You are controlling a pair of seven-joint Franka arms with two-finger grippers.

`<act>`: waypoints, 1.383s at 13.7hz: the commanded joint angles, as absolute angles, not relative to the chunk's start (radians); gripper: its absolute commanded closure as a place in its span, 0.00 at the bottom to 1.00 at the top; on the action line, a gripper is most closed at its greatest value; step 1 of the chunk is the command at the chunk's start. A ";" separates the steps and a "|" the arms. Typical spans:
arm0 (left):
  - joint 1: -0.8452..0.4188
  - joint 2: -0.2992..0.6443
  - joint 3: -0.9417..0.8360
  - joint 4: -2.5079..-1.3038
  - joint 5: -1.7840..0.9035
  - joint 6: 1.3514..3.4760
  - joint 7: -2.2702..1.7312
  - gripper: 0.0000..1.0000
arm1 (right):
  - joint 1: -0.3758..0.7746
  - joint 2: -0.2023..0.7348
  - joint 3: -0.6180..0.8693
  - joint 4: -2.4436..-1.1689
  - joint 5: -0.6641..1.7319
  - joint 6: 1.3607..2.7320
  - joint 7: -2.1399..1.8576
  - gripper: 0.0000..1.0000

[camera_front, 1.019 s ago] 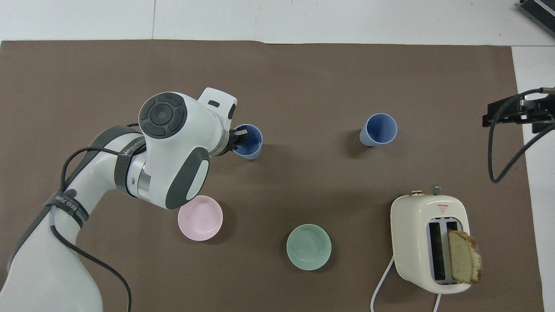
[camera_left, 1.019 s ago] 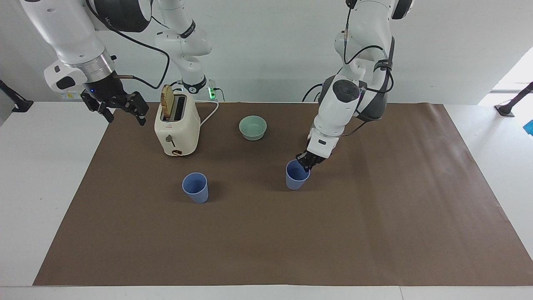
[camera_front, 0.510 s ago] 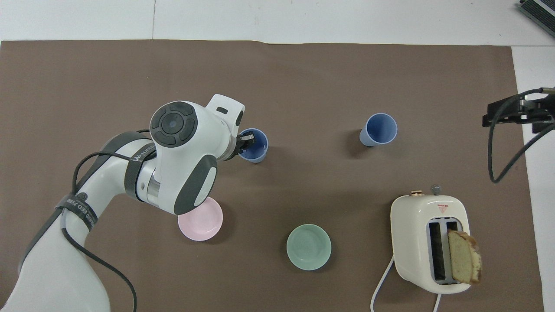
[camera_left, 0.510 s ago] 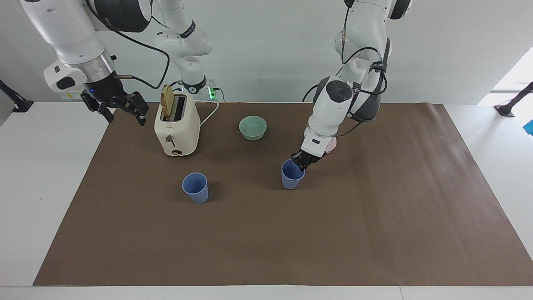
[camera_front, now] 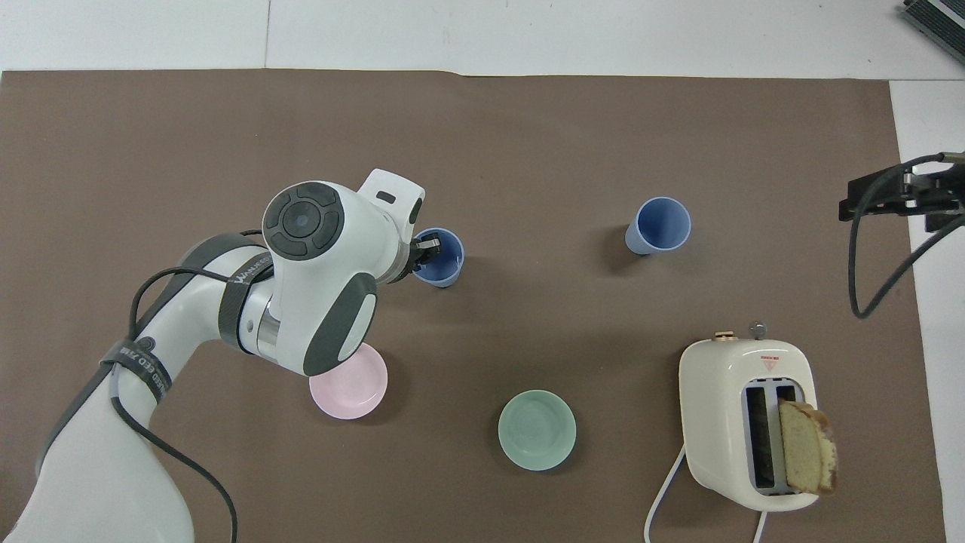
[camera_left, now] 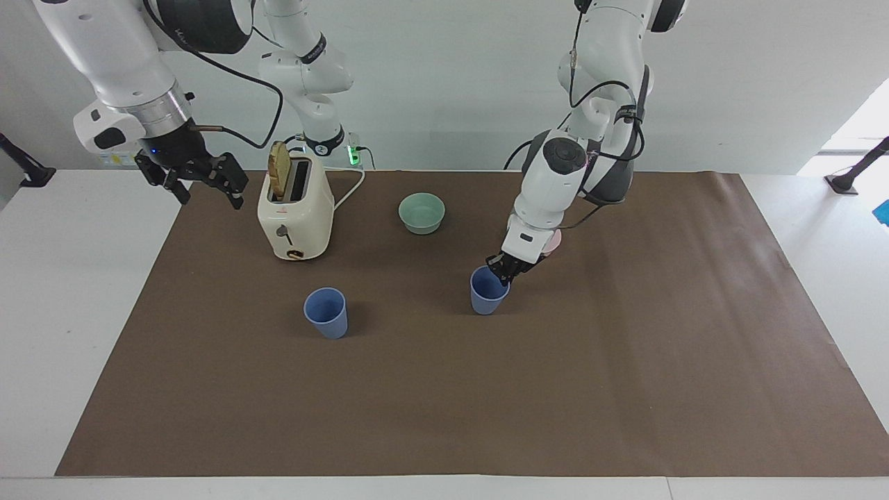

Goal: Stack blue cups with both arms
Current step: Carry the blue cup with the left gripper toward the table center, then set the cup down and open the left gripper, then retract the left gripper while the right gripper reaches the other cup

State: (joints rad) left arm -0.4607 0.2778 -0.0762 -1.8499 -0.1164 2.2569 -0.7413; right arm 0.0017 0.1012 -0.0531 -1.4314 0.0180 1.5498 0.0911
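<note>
Two blue cups stand upright and well apart on the brown mat that covers the worktop (camera_left: pixel 42 292). One blue cup (camera_left: pixel 488 292) (camera_front: pixel 439 258) sits near the middle of the mat, with the left claw (camera_left: pixel 505 269) (camera_front: pixel 424 250) clenched on its rim, one finger inside the cup and one outside, on the side nearest the robots. The other blue cup (camera_left: pixel 326 312) (camera_front: pixel 659 225) stands free toward the right arm's end of the worktop, with nothing touching it. The right claw (camera_left: pixel 198 182) (camera_front: pixel 893 197) hangs released, jaws spread wide, in the air over the mat's edge at its own end, waiting. A cream toaster (camera_left: pixel 295 212) (camera_front: pixel 746 422) with a slice of bread (camera_left: pixel 279 168) (camera_front: pixel 807 456) in one slot sits nearer to the robots than the free cup. A green bowl (camera_left: pixel 421 212) (camera_front: pixel 537 430) lies nearer to the robots than the gripped cup, and a pink bowl (camera_front: pixel 350 385) lies beside it, partly under the left arm.
</note>
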 commanded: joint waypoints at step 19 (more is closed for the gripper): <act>-0.204 0.086 -0.048 -1.801 -0.052 1.918 -0.278 0.00 | 0.066 0.182 -0.041 -1.678 0.063 1.968 0.039 0.00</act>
State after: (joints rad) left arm -0.2536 0.1327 -0.0386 -1.7865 -0.0651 1.9744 -0.3770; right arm 0.0642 0.1546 -0.0434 -1.6698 0.0393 1.9266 0.0895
